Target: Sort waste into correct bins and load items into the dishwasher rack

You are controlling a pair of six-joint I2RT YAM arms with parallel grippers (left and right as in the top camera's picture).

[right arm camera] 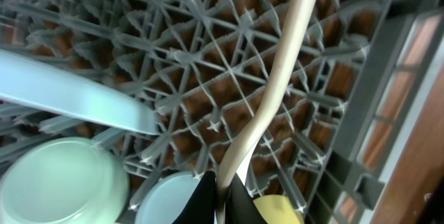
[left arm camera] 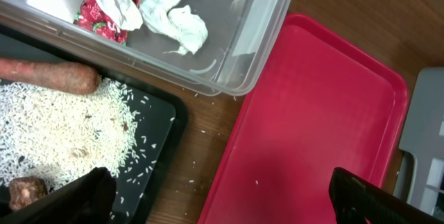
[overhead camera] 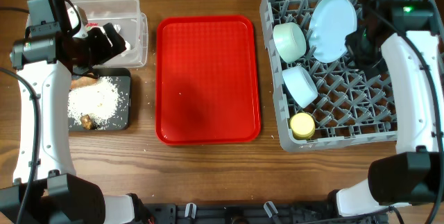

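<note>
The grey dishwasher rack (overhead camera: 347, 141) holds the pale blue plate (overhead camera: 333, 17), green bowl (overhead camera: 289, 41), blue bowl (overhead camera: 300, 85) and yellow cup (overhead camera: 302, 125). My right gripper (overhead camera: 362, 49) hangs over the rack (right arm camera: 208, 64), shut (right arm camera: 223, 196) on the white spoon (right arm camera: 277, 78). My left gripper (overhead camera: 114, 40) is open and empty (left arm camera: 222, 203), over the edges of the clear tub (overhead camera: 142, 40) and black tray (overhead camera: 125, 116). The tub (left arm camera: 263, 37) holds white paper (left arm camera: 177, 19) and the red wrapper (left arm camera: 97, 16). The tray (left arm camera: 159, 120) holds rice (left arm camera: 55, 127), the carrot stick (left arm camera: 48, 77) and a brown lump (left arm camera: 24, 191).
The flat red serving tray (overhead camera: 208, 78) lies in the middle between the bins and the rack, with a stray rice grain on it (left arm camera: 256, 182). A few grains lie on the wooden table (left arm camera: 208, 148) beside the black tray.
</note>
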